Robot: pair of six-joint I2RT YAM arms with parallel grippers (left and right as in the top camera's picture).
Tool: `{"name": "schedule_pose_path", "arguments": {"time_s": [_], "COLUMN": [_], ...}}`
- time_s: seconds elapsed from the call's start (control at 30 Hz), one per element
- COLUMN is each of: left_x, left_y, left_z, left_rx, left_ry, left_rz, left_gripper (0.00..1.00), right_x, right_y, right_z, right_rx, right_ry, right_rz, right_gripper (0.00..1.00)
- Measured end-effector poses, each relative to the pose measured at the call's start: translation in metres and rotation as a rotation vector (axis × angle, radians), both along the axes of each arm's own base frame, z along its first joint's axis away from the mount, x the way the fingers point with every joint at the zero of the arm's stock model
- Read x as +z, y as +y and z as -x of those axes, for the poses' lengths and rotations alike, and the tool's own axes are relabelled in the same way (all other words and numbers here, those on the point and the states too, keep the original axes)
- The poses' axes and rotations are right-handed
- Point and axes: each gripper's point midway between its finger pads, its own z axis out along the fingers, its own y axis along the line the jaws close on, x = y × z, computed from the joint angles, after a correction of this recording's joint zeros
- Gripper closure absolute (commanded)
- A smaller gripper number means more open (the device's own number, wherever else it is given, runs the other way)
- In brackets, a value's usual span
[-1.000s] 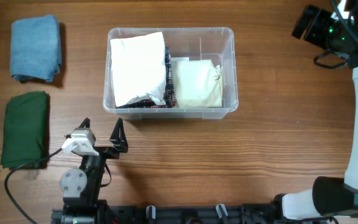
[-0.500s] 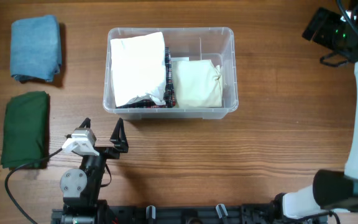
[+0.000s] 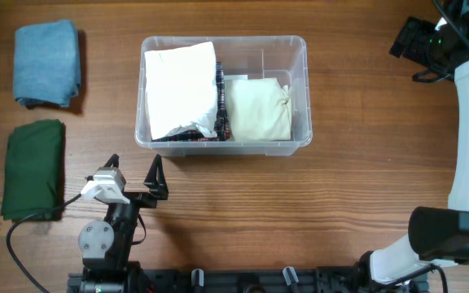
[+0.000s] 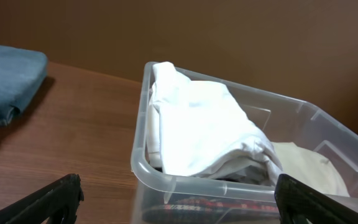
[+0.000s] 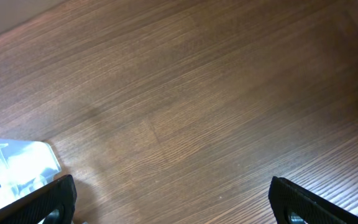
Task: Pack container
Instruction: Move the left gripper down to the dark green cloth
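Observation:
The container (image 3: pixel 300 50), a clear plastic tub, stands at the table's middle. Inside lie a white folded cloth (image 3: pixel 180 88) on the left, a cream cloth (image 3: pixel 257 110) on the right, and a dark plaid item (image 3: pixel 221 110) between and beneath them. My left gripper (image 3: pixel 133 174) rests open just in front of the tub's near left corner, empty. In the left wrist view, its rim (image 4: pixel 166 180) and the white cloth (image 4: pixel 197 124) fill the space ahead of the left gripper (image 4: pixel 179 198). My right gripper (image 3: pixel 405 39) hovers open at the far right. In the right wrist view, it (image 5: pixel 173 199) looks down on bare wood, with a container corner (image 5: pixel 23 165) at the left.
A blue folded cloth (image 3: pixel 47 63) lies at the back left and a green folded cloth (image 3: pixel 32 168) in front of it, left of my left arm. A black cable (image 3: pixel 23 221) loops near the front left edge.
The right arm's wrist has shifted a little at the far right, out and back. The left arm, tub and cloths have not moved.

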Motion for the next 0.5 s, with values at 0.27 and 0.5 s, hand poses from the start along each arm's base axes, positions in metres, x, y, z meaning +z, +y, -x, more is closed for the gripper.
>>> {"name": "schedule_pose_path", "arguments": {"time_s": [0.27, 0.5], "left_x": [-0.010, 0.033], "left_y": [-0.003, -0.004], "left_z": [-0.002, -0.014], "left_rx": [-0.014, -0.013], "left_ry": [0.088, 0.214], "left_rz": [0.048, 0.055], "left_gripper": [0.00, 0.00], "right_x": [0.000, 0.000], "right_y": [0.000, -0.002], "right_z": [0.000, 0.000], "right_rx": [0.000, -0.007], "right_ry": [0.000, 0.000], "right_rz": [0.000, 0.010], "right_gripper": [0.00, 0.00]}}
